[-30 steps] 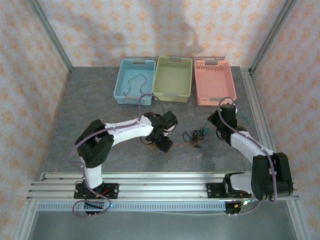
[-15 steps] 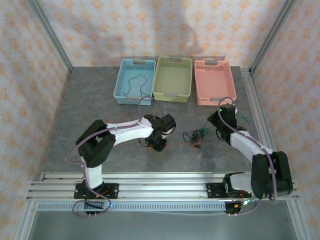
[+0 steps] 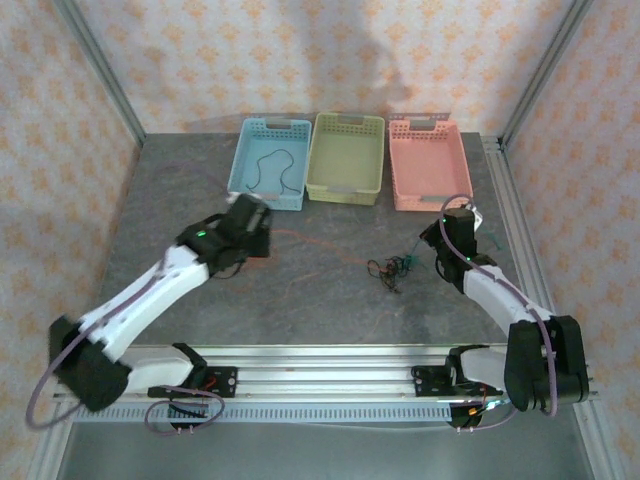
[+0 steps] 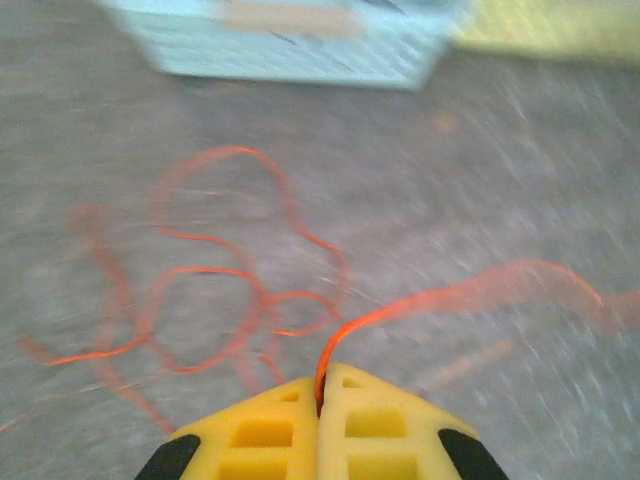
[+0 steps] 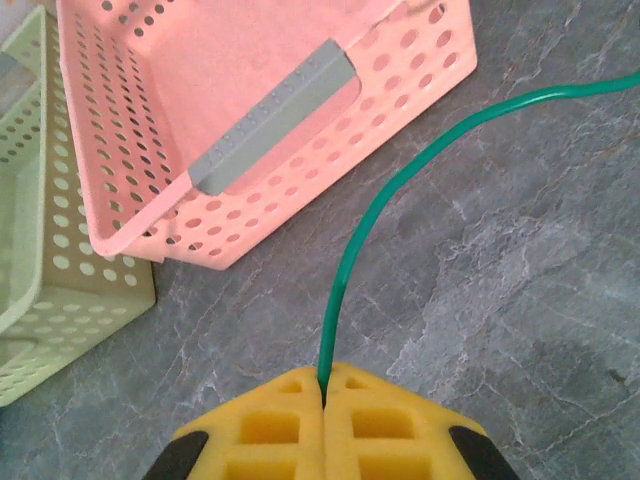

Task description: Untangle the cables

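Walls (image 3: pixel 360 50) are papered in a pale orange floral pattern. Table (image 3: pixel 180 190) is grey, stone-veined. Aluminium frame posts (image 3: pixel 98 72) stand at rear corners; lighting even.

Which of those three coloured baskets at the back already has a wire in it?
The blue basket, leftmost of the three: a thin black wire curls on its floor. The green basket and the pink basket show none.

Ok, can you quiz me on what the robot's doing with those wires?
1. True or false: the right fingers pinch a green cable.
2. Where does a black cable lie? A: blue basket. B: yellow-green basket. C: pink basket.
3. Fill in the gap: the left fingers are shut on the ___ cable.
Key: 1 true. 2 A. 3 orange: it is the orange cable.
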### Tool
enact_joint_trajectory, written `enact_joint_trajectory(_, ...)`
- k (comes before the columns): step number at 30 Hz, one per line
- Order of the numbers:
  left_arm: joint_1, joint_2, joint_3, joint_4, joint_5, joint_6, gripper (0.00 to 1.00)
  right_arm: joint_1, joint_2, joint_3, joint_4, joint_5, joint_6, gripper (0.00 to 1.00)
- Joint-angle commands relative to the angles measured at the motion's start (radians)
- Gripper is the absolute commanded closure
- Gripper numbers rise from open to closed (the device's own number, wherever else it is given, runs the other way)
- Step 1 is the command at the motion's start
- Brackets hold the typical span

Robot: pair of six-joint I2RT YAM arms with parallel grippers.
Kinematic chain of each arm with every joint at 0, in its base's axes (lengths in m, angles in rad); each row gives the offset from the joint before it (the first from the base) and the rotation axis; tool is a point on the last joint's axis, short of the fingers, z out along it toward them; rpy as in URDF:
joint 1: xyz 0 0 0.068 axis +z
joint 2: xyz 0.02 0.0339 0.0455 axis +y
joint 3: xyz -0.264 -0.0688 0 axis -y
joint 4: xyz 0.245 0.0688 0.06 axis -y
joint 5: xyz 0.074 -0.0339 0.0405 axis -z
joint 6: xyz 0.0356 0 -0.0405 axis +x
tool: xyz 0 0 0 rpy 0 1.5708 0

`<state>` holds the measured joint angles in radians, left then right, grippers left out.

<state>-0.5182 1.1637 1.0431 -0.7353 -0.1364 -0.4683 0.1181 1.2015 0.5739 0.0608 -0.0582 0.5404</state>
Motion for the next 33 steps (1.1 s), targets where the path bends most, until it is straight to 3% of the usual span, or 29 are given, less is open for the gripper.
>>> enact_joint_trajectory(1, 0.082, -0.132, -0.085, 0.005, -0.066, -0.1, 1.0, 0.003, -0.013, -0.016, -0.019, 0.058, 0.012, 1.0)
enact_joint_trajectory(6, 0.115, -0.221, -0.087, -0.037, -0.075, -0.11, 1.0, 0.003, -0.005, -0.008, -0.024, 0.051, 0.013, 1.0)
enact_joint_trajectory(9, 0.132, -0.271, -0.081, -0.072, -0.156, -0.13, 1.0, 0.003, -0.007, -0.008, -0.027, 0.056, 0.013, 1.0)
enact_joint_trajectory(16, 0.291, -0.416, -0.069, -0.129, -0.162, -0.169, 1.0, -0.004, -0.013, -0.008, -0.067, 0.117, 0.025, 1.0)
enact_joint_trajectory(19, 0.359, -0.469, -0.052, -0.123, -0.055, -0.164, 1.0, -0.012, -0.013, -0.017, -0.062, 0.116, 0.032, 1.0)
enact_joint_trajectory(22, 0.371, -0.456, -0.028, -0.114, 0.03, -0.14, 1.0, -0.017, -0.013, -0.016, -0.058, 0.104, 0.035, 1.0)
enact_joint_trajectory(28, 0.369, -0.353, -0.01, 0.042, 0.48, -0.109, 1.0, -0.019, -0.004, -0.009, -0.055, 0.084, 0.036, 1.0)
enact_joint_trajectory(30, 0.346, -0.294, 0.06, 0.056, 0.6, -0.097, 1.0, -0.02, -0.001, -0.009, -0.05, 0.08, 0.035, 1.0)
enact_joint_trajectory(33, 0.237, -0.242, 0.195, 0.025, 0.602, -0.072, 1.0, -0.021, 0.01, -0.006, -0.05, 0.069, 0.036, 1.0)
